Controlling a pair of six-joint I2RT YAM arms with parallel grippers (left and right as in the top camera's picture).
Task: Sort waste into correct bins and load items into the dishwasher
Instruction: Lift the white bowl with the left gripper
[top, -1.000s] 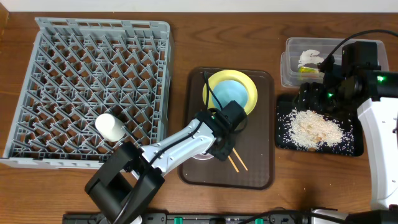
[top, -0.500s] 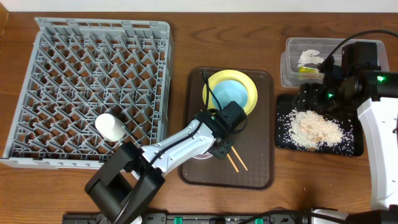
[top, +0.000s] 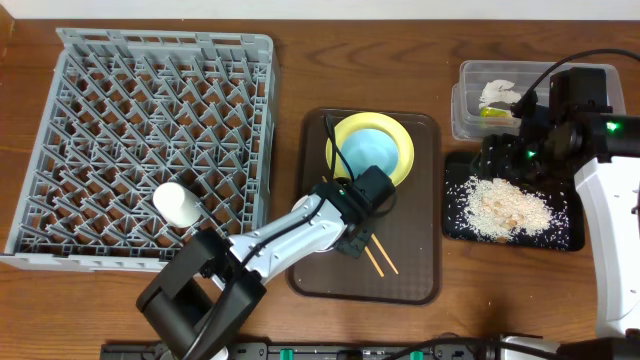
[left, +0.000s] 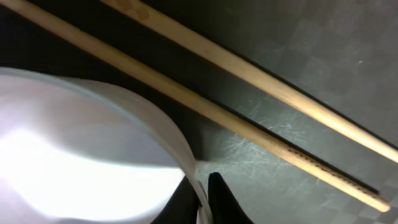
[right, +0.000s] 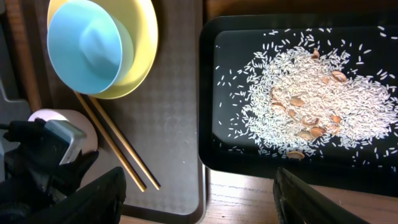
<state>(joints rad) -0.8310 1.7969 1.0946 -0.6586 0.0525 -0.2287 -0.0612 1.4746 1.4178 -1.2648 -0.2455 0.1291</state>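
**One thin rim carries the whole lift**

The pale pink-white bowl (left: 81, 155) sits at the near-left of the brown tray (top: 420, 270). The left pincer (left: 204, 199) is clamped on its rim. In the left wrist view one dark finger (left: 224, 202) shows outside the wall and the other inside, with only the thin white edge between them.

A hold on one side like this would likely let the bowl swing or tilt as it rises, and a smooth wall could slip free. The wooden chopsticks (left: 186, 98) lie just beside the bowl on the tray. A dragged or tipping bowl could knock them, perhaps rolling them over the tray edge onto the desk (top: 300, 60).

Further up the tray the light blue bowl (top: 365, 155) sits in the yellow plate (top: 405, 150), near enough for a swinging arm to clip.

The way to the dish rack (top: 120, 120) runs left, where the white cup (top: 178, 205) lies among the pegs. A tilted bowl may catch on a peg and fail to seat.

The right pincer (right: 202, 193) hangs with its jaws wide apart over the black tray (top: 570, 235) of rice (top: 505, 205), well apart from all this.
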